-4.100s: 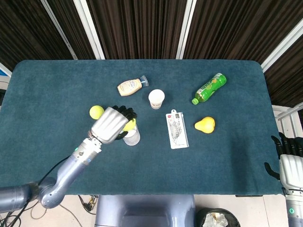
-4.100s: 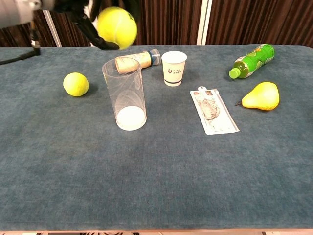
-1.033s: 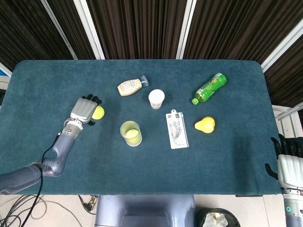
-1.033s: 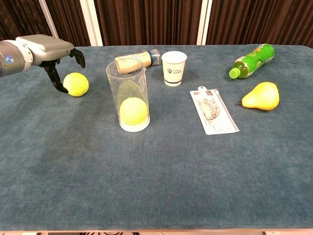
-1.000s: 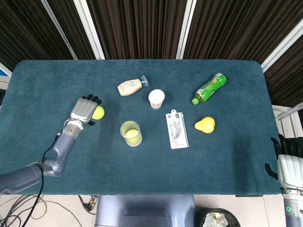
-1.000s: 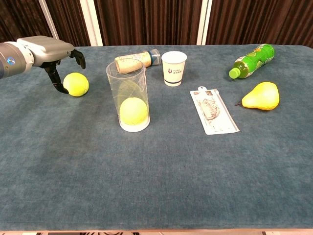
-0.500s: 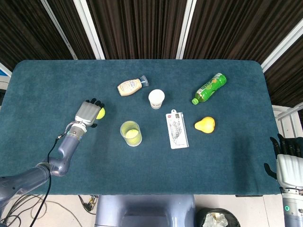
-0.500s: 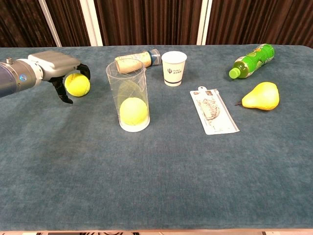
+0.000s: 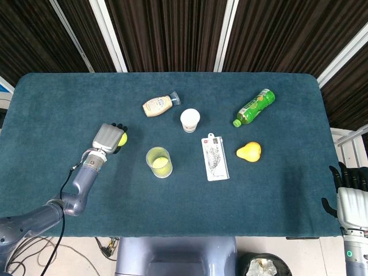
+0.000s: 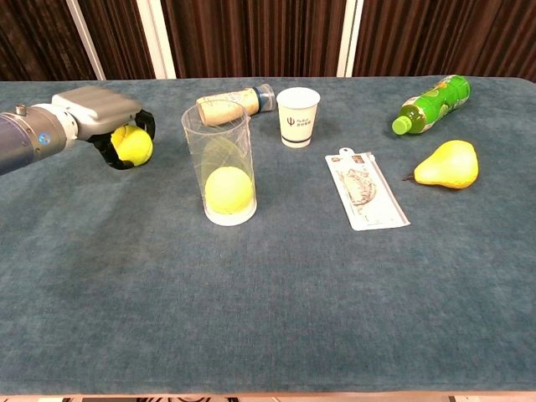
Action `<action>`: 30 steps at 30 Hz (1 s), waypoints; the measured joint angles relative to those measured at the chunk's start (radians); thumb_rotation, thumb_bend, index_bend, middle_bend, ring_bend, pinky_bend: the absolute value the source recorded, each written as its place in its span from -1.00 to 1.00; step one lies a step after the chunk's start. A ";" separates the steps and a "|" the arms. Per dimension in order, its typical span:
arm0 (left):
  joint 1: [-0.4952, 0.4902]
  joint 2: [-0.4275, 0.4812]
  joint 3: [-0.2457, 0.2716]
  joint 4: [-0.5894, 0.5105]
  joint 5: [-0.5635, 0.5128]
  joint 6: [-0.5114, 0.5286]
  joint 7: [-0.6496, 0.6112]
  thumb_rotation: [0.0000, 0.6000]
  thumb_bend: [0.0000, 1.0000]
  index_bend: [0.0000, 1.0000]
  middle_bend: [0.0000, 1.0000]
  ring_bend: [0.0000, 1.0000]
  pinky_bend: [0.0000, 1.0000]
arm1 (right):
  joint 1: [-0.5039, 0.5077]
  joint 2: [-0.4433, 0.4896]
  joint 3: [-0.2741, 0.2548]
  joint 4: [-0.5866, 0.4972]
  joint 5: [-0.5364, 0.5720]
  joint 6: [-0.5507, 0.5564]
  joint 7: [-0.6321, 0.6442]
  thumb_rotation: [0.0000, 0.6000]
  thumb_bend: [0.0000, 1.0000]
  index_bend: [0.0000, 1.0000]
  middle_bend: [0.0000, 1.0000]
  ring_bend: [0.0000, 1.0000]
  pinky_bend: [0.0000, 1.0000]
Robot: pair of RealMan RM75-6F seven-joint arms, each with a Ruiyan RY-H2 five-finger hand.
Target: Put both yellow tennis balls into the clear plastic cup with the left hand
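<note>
Toward the worktop's [image 10: 276, 318] left side, with bare cloth around it, the left hand [image 10: 96, 111] curls around one tennis ball [image 10: 134, 144]; the other ball [image 10: 229, 189] sits in the cup [image 10: 219, 138]. Right hand [image 9: 349, 198], off the near-right edge, holds nothing, fingers apart.

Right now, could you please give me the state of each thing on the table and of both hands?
Clear cup: upright, one tennis ball inside.
Second tennis ball: on the table, left hand wrapped around it.
Right hand: off the table edge, holding nothing.
Paper cup: upright.
Sauce bottle: lying down.
Green bottle: lying down, capped.
Pear: on its side.
Packet: lying flat.
</note>
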 measured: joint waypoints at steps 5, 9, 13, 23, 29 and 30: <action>0.004 0.063 -0.025 -0.114 0.028 0.056 -0.013 1.00 -0.22 -0.02 0.00 -0.20 0.20 | 0.000 0.001 0.002 -0.002 0.001 0.002 0.002 1.00 -0.32 -0.71 -0.85 -0.77 -0.83; 0.008 0.135 -0.044 -0.249 0.068 0.115 -0.022 1.00 -0.23 -0.02 0.00 -0.20 0.20 | -0.002 0.002 0.002 -0.007 -0.003 0.007 0.005 1.00 -0.32 -0.71 -0.85 -0.77 -0.83; 0.019 0.234 -0.066 -0.442 0.119 0.189 -0.021 1.00 -0.24 -0.02 -0.01 -0.20 0.20 | -0.003 0.003 0.004 -0.010 -0.005 0.014 0.007 1.00 -0.32 -0.71 -0.85 -0.77 -0.83; 0.045 0.412 -0.109 -0.857 0.153 0.312 0.146 1.00 -0.24 -0.02 -0.01 -0.20 0.20 | -0.007 0.003 0.008 -0.018 -0.007 0.029 0.001 1.00 -0.32 -0.71 -0.85 -0.77 -0.83; 0.035 0.421 -0.120 -0.971 0.086 0.306 0.205 1.00 -0.27 -0.02 -0.04 -0.21 0.20 | -0.009 0.006 0.010 -0.023 -0.010 0.033 0.008 1.00 -0.32 -0.71 -0.85 -0.77 -0.83; 0.031 0.419 -0.118 -0.977 0.076 0.299 0.211 1.00 -0.28 -0.03 -0.04 -0.21 0.20 | -0.009 0.007 0.010 -0.023 -0.010 0.033 0.008 1.00 -0.32 -0.71 -0.85 -0.77 -0.83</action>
